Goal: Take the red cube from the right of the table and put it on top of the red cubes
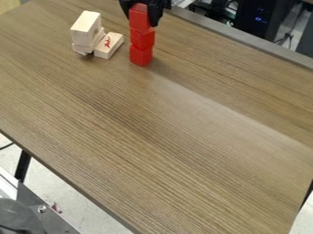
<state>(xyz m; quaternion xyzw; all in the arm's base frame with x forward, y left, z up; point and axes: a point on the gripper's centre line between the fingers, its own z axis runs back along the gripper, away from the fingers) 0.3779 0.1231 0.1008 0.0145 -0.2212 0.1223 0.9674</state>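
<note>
The gripper [141, 20] hangs at the top edge of the camera view, left of centre, over a column of red cubes. Its black fingers are shut on the uppermost red cube [139, 16], one on each side. Directly beneath that cube is a middle red cube [142, 39], and the two look to be touching. The lowest red cube [140, 55] rests on the wooden table [165, 132]. The column stands upright, with slight offsets between the cubes.
Left of the column are pale wooden blocks: a raised, tilted one [85, 27] and a flat one with red marking [109, 45] close to the cubes. The table's far edge [245, 42] runs behind, with dark equipment beyond it.
</note>
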